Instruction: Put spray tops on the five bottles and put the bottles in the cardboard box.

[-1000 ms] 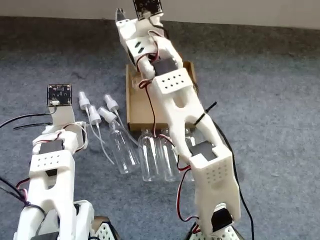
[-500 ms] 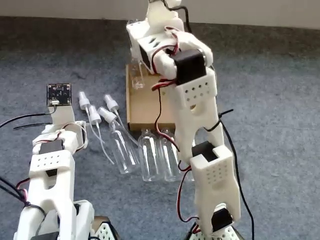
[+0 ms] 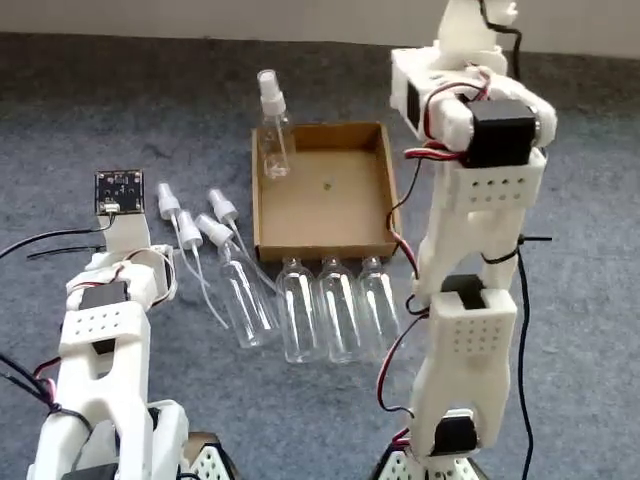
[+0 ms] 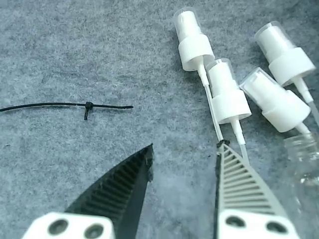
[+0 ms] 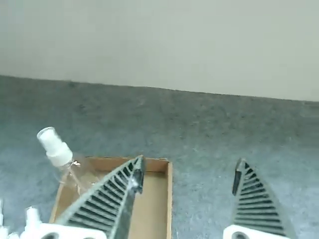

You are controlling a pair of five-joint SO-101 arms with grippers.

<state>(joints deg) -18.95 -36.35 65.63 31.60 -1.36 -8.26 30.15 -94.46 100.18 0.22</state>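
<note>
**First bottle boxed, right arm pulled clear**

A second earlier my right arm [image 3: 480, 180] had been stretched across the shallow brown cardboard box [image 3: 320, 247]. By this moment it had swung up and off to the box's right side. My right jaws hung wide apart with nothing between them.

They had left behind the clear plastic bottle with a white spray top [image 3: 273, 135], which leaned over the wall at the box's far left corner.

My left jaws had not stirred. They were parted and empty, low over the grey felt desk [image 3: 560, 260], with one tip just beside the four loose white spray tops [image 4: 227, 94].

Four clear uncapped bottles [image 3: 338, 305] lay on the desk just in front of the box. I judged one bottle of five done, and fitting a top to one of those four to be the next job.
</note>
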